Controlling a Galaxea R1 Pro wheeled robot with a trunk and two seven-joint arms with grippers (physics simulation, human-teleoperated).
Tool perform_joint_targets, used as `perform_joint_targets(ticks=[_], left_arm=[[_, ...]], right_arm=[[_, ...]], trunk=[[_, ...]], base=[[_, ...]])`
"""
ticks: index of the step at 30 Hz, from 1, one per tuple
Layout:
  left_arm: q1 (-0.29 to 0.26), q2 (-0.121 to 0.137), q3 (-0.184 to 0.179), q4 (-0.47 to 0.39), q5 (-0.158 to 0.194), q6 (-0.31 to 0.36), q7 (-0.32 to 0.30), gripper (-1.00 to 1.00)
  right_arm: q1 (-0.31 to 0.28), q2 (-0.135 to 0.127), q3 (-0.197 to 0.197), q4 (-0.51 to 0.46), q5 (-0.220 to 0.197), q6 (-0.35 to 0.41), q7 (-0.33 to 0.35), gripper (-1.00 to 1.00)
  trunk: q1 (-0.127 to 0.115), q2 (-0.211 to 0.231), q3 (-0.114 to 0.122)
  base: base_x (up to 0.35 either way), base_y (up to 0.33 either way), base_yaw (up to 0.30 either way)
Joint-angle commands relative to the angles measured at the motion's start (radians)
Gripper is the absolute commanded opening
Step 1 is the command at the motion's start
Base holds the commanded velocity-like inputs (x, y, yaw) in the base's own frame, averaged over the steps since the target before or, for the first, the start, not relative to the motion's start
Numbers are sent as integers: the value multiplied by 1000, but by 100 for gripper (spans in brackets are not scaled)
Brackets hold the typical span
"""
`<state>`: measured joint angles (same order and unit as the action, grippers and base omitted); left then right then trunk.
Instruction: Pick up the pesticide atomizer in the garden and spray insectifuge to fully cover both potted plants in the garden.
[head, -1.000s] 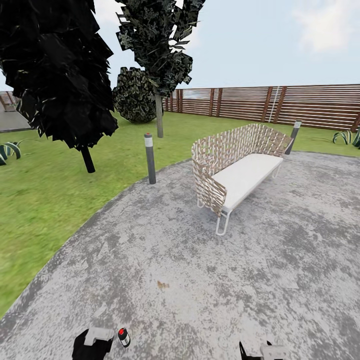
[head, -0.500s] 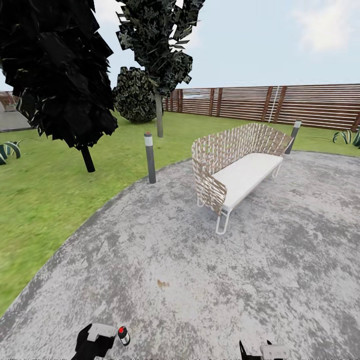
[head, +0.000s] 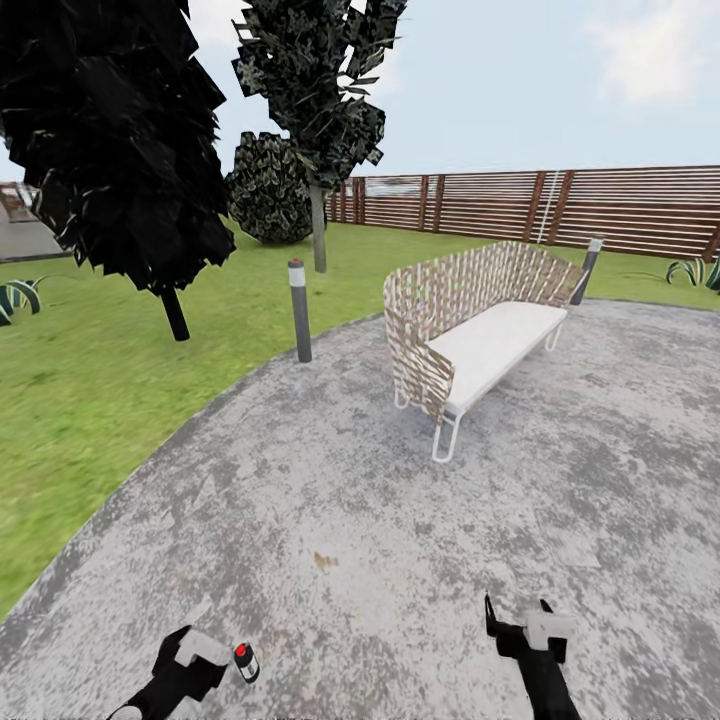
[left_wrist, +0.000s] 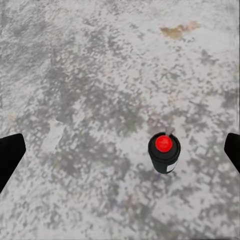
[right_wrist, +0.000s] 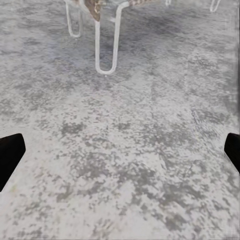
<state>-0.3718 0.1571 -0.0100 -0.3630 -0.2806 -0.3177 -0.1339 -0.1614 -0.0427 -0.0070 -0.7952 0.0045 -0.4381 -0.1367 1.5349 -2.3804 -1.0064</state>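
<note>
- Left gripper (head: 205, 655): black body with a pale block on top, low over the round patio (head: 600, 480). In the left wrist view its two dark fingertips (left_wrist: 10, 155) sit at opposite borders, spread wide, the atomizer and paving between them.
- Pesticide atomizer (head: 246, 662): small dark cylinder, red cap, pale label patch near the base. Stands upright on the patio just beside the left gripper, on its inner side, not touching it. In the left wrist view the bottle (left_wrist: 164, 152) stands between the open fingers, nearer one of them.
- Right gripper (head: 515, 615): black, two short prongs pointing forward, pale block beside them. In the right wrist view the fingertips (right_wrist: 11, 152) are wide apart and hold nothing.
- Patio surface: mottled grey, blotchy, rough-looking; one small brown stain (head: 325, 561) ahead of the atomizer.
- Bench (head: 480, 330): curved woven lattice back, tan and white, flat white seat, thin white hairpin legs (right_wrist: 107, 42). Stands mid-patio, well apart from both grippers.
- Grey post (head: 299, 312): slim, pale band near the top, at the patio's left edge where it meets the lawn (head: 90, 380).
- Second post (head: 588, 270) behind the bench's far end.
- Dark jagged-leaved trees (head: 110, 150) on the lawn; round bush (head: 270, 190) beyond.
- Brown slatted fence (head: 560, 210) along the far side.
- Striped spiky leaves (head: 15, 297) at the left border; too small to tell more.
</note>
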Motion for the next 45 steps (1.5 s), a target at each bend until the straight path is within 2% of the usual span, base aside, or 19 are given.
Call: perform_joint_targets(ticks=[1,6,9,13,16,19,32,45], left_arm=[[-2,4,-1,-2,-6,-3,-12,100],[-24,33,-1,-32,-38,4,-103,100],[-31,37,-1,-35,-52,6,-121,100],[-45,49,-1,-38,-94,8,-133,100],[-66,60,0,-38,-148,10,-166,100],[-92,62,1,-37,-180,12,-197,100],[-111,62,1,-35,-205,14,-216,100],[-111,62,1,-36,-207,17,-214,100]], right_arm=[[-6,0,1,-12,0,11,-6,100],[-44,-2,0,-117,-1,167,-13,100],[-48,-2,-1,-129,-1,190,-13,100],[-50,-1,-1,-133,-1,203,-13,100],[-50,0,-2,-135,-1,204,-12,100],[-50,0,-2,-138,-1,205,-12,100],[-50,1,0,-144,-3,205,-12,100],[-50,-2,-2,-159,-1,205,-12,100]], trunk=[[4,-8,-4],[23,-43,-20],[34,-64,-29],[50,-92,-42],[61,-113,-51],[66,-120,-62],[72,-123,-113],[78,-126,-181]], base=[[0,0,0],[0,0,0],[0,0,0],[0,0,0],[0,0,0],[0,0,0],[0,0,0],[0,0,0]])
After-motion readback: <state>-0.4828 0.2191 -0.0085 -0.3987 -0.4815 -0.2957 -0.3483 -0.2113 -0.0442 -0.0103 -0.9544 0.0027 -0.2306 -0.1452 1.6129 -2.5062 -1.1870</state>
